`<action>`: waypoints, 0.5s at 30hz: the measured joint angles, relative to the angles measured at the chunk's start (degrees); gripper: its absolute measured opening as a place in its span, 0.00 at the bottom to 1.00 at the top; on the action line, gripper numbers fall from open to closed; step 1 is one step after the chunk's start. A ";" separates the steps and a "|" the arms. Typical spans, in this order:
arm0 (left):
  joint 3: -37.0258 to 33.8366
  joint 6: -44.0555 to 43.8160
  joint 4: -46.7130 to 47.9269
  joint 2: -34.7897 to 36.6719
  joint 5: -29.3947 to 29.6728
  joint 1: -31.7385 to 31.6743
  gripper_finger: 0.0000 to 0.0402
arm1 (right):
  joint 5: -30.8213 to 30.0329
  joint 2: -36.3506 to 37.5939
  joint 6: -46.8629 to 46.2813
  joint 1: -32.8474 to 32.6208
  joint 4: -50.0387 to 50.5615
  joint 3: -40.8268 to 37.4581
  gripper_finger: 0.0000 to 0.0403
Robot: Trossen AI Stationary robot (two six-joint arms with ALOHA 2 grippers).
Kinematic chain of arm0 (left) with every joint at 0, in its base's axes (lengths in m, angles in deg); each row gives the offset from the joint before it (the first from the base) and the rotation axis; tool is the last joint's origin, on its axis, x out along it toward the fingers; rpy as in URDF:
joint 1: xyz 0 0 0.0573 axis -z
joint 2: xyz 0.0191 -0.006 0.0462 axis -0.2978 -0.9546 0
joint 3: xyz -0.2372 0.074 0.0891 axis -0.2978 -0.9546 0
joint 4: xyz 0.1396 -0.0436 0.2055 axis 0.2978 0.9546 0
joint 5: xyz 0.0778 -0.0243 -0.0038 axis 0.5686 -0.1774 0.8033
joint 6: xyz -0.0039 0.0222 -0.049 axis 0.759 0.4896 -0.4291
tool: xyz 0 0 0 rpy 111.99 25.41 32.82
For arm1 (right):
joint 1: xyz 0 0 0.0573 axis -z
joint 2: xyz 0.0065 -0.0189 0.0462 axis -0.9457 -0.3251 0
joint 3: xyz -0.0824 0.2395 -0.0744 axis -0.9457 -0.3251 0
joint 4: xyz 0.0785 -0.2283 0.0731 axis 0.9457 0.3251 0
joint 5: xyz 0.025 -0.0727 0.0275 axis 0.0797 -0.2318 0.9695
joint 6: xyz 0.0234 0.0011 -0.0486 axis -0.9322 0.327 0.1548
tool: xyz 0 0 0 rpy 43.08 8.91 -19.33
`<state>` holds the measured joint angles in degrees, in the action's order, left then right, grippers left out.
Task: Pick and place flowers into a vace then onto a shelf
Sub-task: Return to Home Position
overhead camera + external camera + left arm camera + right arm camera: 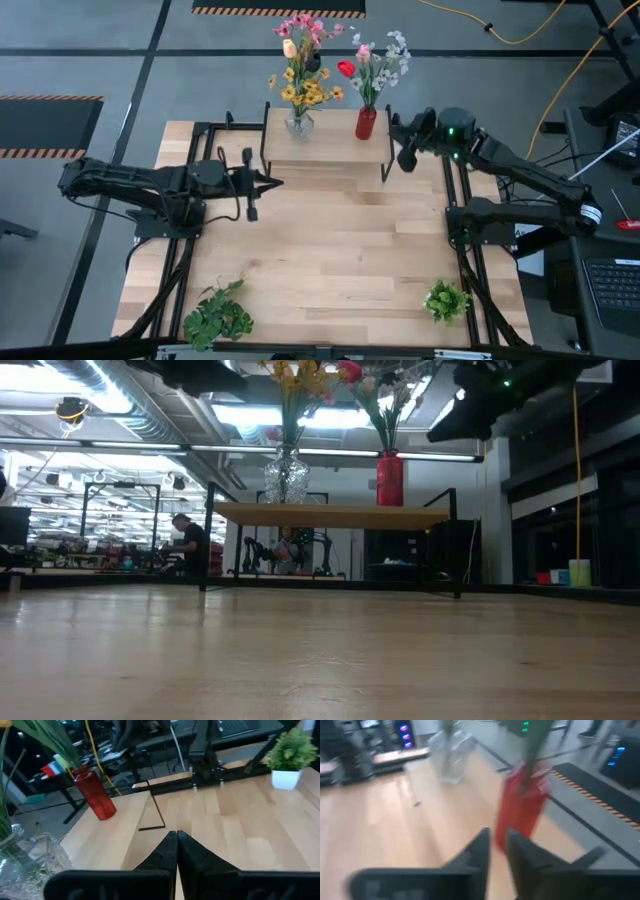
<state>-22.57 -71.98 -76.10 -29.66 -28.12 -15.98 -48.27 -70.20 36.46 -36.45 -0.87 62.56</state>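
Tabletop (320, 660) boards fill the low view's foreground, open wood running up to the shelf (330, 145) at the far edge. On the shelf, a glass vase (298, 124) stands toward the left end and a red vase (366, 124) toward the right, apart, both upright; flowers (305, 60) stand in both. Two potted plants (218, 315) sit near the front edge, one at each side, with a wide stretch of wood between them and the shelf. Left gripper (272, 182) hovers just in front of the shelf's left front corner, fingers pressed together, holding nothing. Right gripper (497, 840) hangs just off the shelf's right end, near the red vase but apart from it, fingers a narrow slit apart, gripping nothing.
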 joint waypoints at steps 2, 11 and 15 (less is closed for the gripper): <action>0.00 0.44 1.96 1.55 -2.37 -1.24 0.00 | 0.01 1.80 -0.01 -2.36 -1.92 -3.78 0.09; -12.57 1.23 -10.16 8.03 -15.71 -7.77 0.01 | 2.95 9.65 -2.83 -10.19 -21.99 -19.90 0.01; -18.67 -1.32 -14.98 11.44 -15.48 -9.97 0.00 | 5.84 9.85 -0.24 -14.93 -24.88 -22.68 0.02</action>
<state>-41.24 -73.31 -91.09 -18.22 -43.59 -25.95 -42.43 -60.34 36.22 -51.38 -25.75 39.87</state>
